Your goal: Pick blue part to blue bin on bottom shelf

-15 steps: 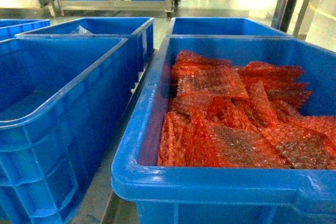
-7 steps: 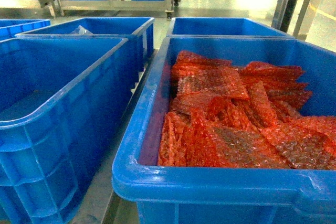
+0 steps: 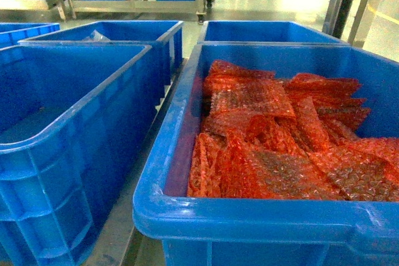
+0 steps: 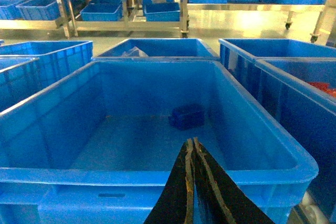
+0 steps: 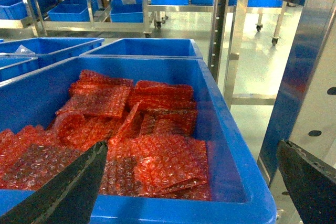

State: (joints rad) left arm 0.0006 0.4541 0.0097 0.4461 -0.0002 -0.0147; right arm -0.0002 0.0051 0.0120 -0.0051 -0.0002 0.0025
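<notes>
At frame centre, one blue part [image 4: 187,116] lies alone in one blue bin [image 4: 252,129] — left gripper [image 4: 192,148] pinched together empty, right gripper [image 5: 191,169] spread wide.

I count one blue part [image 4: 187,116], five near blue bins, and one heap of red bubble-wrap bags [image 3: 280,135].

Every bin [image 4: 252,145] is plain blue, the part [image 4: 186,116] darker blue, the bubble-wrap bags [image 3: 274,141] red-orange with a dimpled pattern.
</notes>
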